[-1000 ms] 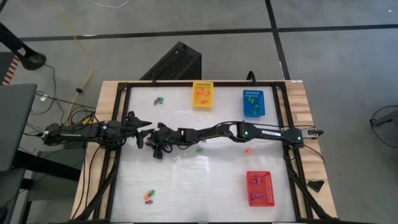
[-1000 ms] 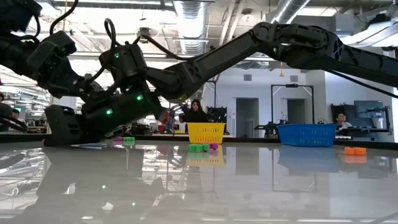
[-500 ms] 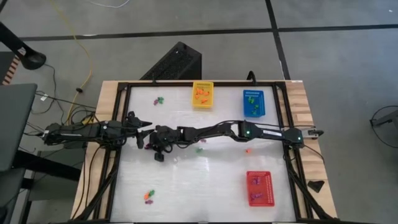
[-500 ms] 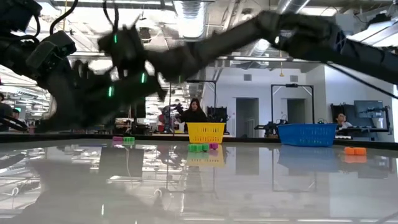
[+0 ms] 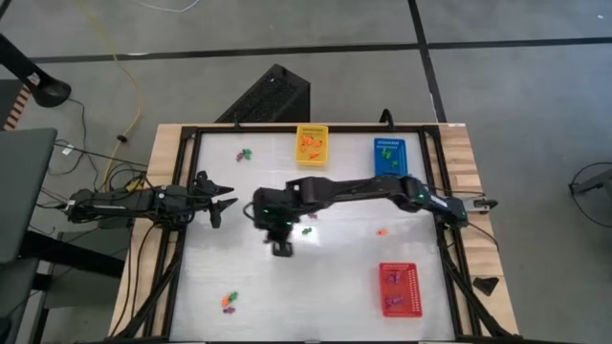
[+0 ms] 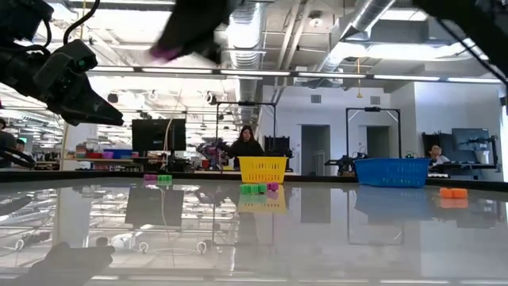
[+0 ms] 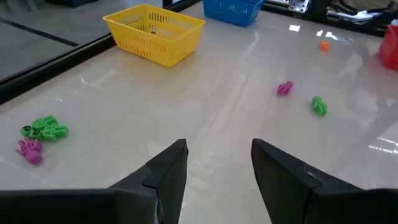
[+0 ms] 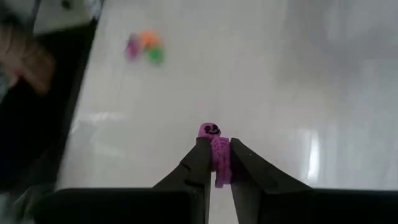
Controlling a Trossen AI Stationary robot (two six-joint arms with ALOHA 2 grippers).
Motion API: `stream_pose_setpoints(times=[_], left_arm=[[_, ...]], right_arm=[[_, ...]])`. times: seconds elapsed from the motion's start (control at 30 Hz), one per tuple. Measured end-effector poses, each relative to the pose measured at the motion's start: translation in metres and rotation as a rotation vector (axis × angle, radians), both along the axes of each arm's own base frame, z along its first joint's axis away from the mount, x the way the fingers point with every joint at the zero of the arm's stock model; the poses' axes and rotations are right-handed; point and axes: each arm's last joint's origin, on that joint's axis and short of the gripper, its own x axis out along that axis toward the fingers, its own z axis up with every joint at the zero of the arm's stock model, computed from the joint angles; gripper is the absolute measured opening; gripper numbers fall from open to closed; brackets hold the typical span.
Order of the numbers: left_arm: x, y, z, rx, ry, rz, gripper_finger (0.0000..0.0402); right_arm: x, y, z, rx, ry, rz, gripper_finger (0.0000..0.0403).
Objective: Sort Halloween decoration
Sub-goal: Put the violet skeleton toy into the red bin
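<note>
A purple trinket point(image 8: 216, 155), a small figure with a round head, is pinched between the two dark fingers of the right claw point(image 8: 216, 171), which are closed tight on its body so that only its head and a lower tip show; its shape is otherwise hard to read. In the high view the right claw point(image 5: 281, 229) hangs over the middle of the white worktop point(image 5: 316, 287), and the trinket itself is too small to make out there. In the low view that arm is a blur cut off at the top edge. Just beside this claw lie a green trinket point(image 5: 307, 230) and a pink one point(image 7: 285, 88), loose on the worktop. Beyond it stand the yellow basket point(image 5: 311, 145) and the blue basket point(image 5: 388, 158), both holding pieces too small to tell apart; the red basket point(image 5: 399, 289) sits nearer the front. The left claw point(image 5: 222, 199) waits beside the right one, near the worktop's edge, its fingers point(image 7: 166, 174) spread apart and holding nothing.
</note>
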Motion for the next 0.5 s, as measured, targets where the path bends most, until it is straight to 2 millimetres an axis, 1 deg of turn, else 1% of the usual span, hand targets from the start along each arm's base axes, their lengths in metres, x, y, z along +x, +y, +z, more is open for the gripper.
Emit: stream_pose_setpoints(times=[0.07,0.27,0.37,0.43,0.5], left_arm=[[0.000,0.000,0.000,0.000,0.000,0.001,0.0169],[0.000,0.000,0.000,0.001,0.000,0.002,0.0169],[0.000,0.000,0.000,0.001,0.000,0.001,0.0169],[0.000,0.000,0.000,0.000,0.000,0.001,0.0169],[0.000,0.000,0.000,0.000,0.001,0.001,0.0169]], right_arm=[[-0.017,0.016,0.012,0.013,0.067,0.007,0.0069],[-0.070,0.069,0.031,0.024,0.331,0.009,0.0069],[-0.099,0.089,0.033,-0.063,0.499,-0.081,0.0069],[-0.108,0.105,0.030,-0.084,0.532,-0.139,0.0069],[-0.122,0.121,0.035,-0.063,0.535,-0.142,0.0069]])
